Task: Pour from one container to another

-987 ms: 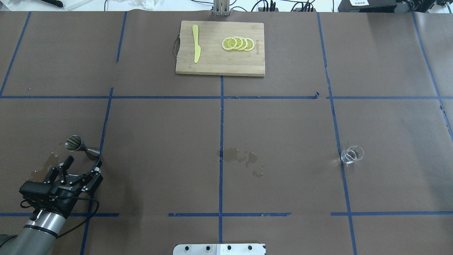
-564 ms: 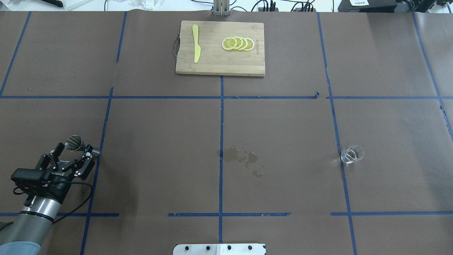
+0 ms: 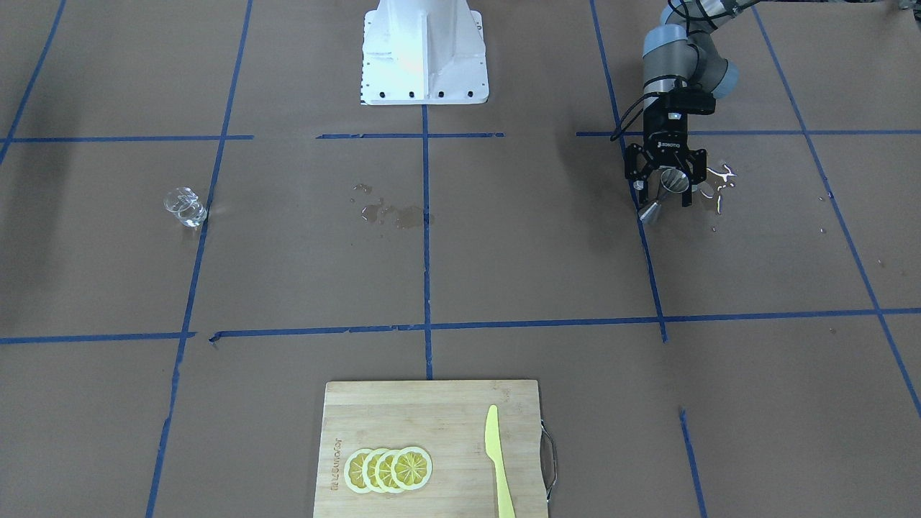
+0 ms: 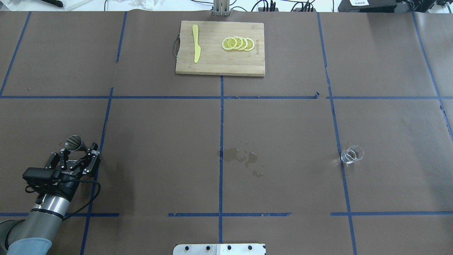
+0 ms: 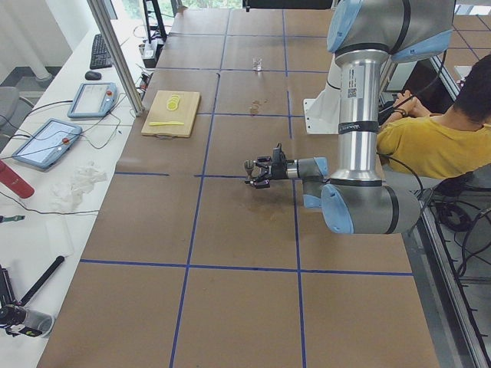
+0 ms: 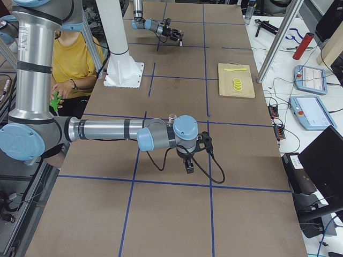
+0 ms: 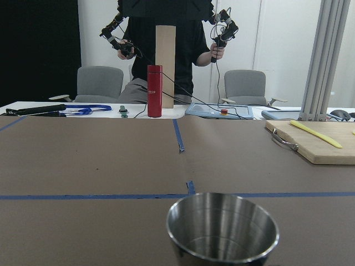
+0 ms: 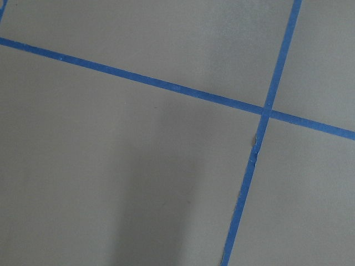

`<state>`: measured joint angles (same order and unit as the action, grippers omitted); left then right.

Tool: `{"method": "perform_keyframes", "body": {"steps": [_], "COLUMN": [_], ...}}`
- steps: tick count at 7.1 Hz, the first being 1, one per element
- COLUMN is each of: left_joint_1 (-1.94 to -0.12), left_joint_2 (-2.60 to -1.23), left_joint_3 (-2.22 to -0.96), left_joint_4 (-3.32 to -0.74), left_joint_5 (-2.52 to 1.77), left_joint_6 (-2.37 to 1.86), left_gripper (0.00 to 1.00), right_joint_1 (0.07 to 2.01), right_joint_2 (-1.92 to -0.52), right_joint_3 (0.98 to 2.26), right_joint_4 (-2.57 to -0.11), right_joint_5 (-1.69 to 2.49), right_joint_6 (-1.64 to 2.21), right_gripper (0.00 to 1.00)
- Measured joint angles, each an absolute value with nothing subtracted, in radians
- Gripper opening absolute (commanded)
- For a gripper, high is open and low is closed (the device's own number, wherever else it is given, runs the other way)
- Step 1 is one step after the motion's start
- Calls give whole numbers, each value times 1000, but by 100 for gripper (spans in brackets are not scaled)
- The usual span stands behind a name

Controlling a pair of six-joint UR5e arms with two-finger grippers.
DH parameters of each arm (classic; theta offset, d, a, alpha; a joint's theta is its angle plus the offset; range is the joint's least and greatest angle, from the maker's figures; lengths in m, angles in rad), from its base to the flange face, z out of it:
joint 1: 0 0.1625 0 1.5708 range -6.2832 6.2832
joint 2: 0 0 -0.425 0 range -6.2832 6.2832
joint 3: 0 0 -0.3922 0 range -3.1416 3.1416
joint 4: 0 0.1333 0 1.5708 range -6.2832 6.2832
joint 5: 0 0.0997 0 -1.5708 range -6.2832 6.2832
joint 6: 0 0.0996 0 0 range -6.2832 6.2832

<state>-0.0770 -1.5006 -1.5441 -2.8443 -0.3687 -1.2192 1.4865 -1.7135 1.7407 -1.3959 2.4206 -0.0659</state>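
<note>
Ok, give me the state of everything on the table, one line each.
jigger: upright, mouth up, looks empty.
left gripper: open, fingers either side of the jigger.
right gripper: open or shut cannot be told.
glass cup: upright, untouched, fill unclear.
lemon slices: fanned on the cutting board.
knife: flat on the cutting board.
spill: wet patch, middle of the table.
</note>
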Motion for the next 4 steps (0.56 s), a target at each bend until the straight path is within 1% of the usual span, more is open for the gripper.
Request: {"method": "perform_keyframes", "body": {"steps": [2, 3, 4], "left_joint_1": [-75, -74, -74], "left_joint_2": [-1493, -1491, -1491], "left_joint_3": [-1516, -1497, -1492], "left_joint_4": [-2910, -2933, -2944], "left_joint_5": [-391, -396, -397], "left_joint_6": [-1215, -1213, -1197], "left_gripper": [26, 2, 0], "right_joint_1": [1486, 1486, 1486], "right_joint_2": [-1713, -1713, -1713], "right_joint_3": [1740, 1740, 1740], "right_joint_4": [-1396, -1396, -1396], "right_joint_5": [2421, 2421, 2422], "right_joint_6": [-66, -65, -65], "right_gripper": [100, 100, 100]}}
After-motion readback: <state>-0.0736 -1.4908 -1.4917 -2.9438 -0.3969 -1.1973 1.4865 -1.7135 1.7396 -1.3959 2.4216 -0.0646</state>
